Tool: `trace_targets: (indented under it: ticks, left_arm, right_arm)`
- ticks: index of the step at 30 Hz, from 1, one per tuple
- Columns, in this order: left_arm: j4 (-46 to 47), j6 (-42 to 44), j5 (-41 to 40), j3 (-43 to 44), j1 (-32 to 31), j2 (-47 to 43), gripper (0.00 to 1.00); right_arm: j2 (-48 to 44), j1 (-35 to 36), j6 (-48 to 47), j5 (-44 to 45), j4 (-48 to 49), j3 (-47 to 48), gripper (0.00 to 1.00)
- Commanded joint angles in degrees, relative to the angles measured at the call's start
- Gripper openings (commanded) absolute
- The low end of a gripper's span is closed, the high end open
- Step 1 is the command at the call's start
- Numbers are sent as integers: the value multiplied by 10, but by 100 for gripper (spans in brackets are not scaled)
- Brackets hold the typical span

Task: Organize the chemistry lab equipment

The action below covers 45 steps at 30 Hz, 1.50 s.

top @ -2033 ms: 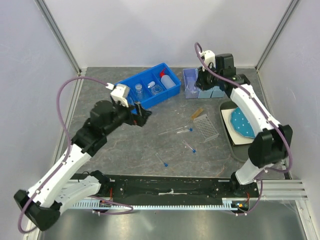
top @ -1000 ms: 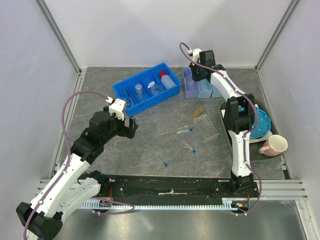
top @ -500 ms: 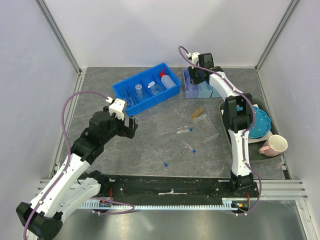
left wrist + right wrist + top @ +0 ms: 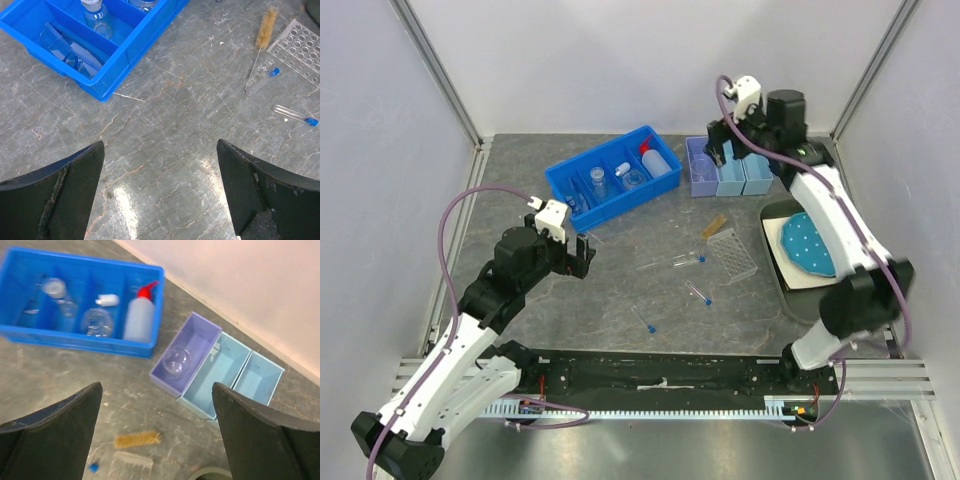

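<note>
My right gripper hangs open and empty above the purple bin, where a round clear flask lies. The blue divided bin holds the red-capped squeeze bottle, a small flask, a beaker and safety glasses. On the table lie the tan brush, the clear tube rack and three blue-capped test tubes. My left gripper is open over bare table, near the blue bin's front corner.
Two light blue bins stand right of the purple one. A teal dotted plate rests on a tray at the right, partly under my right arm. Walls close in the back and sides.
The right gripper has gone from shut to open and drawn up and back from the purple bin, leaving the round flask inside. The left arm has moved down and a little sideways.
</note>
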Motion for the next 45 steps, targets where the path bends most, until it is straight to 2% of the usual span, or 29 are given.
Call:
trace_targets:
  ticks: [1,4,6,11,16,18,23,26,30,33,36,37,39,40,43,45]
  left_arm:
    - [34,20,21,-9,4,-17,100]
    - [33,21,29,-9,4,-7,100]
    - [34,22,39,-10,4,-3,100]
    - [48,27,100,-12,4,22,100]
    - [52,19,193,-3,4,70,98]
    - [49,-1,227,7,3,100,97]
    - [45,-95,260,29,-14,158,97]
    - [45,-143,221,26,-60,184,97]
    - [43,-153,149,33,-143,209,97]
    - [43,-102,118,46,-178,244,95]
    - [55,10,98,64,-212,274,95]
    - [57,87,110,67,-214,281,95]
    - [55,154,113,87,-214,309,95]
    - [53,217,112,94,-214,321,95]
    - [43,295,122,125,-206,374,97]
    - [38,308,137,158,-185,424,96]
  right_arm:
    - [-148,2,-16,-92,51,-162,98]
    - [-247,1,-10,-116,101,-281,98]
    - [-300,-5,-10,-139,115,-324,98]
    - [-354,-40,7,-203,145,-434,98]
    - [-391,-79,70,-270,250,-546,98]
    - [-398,-95,64,-290,277,-566,98]
    - [-385,-110,40,-271,255,-558,98]
    - [-380,-111,29,-237,225,-544,98]
    - [-382,-112,24,-215,203,-530,98]
    - [-379,-113,21,-207,194,-523,98]
    - [-377,-113,18,-205,190,-521,98]
    - [-377,-113,16,-207,189,-521,98]
    - [-377,-113,16,-209,189,-521,98]
    - [-377,-113,14,-210,188,-521,98]
    - [-379,-114,13,-209,189,-521,98]
    - [-382,-114,13,-208,188,-521,98]
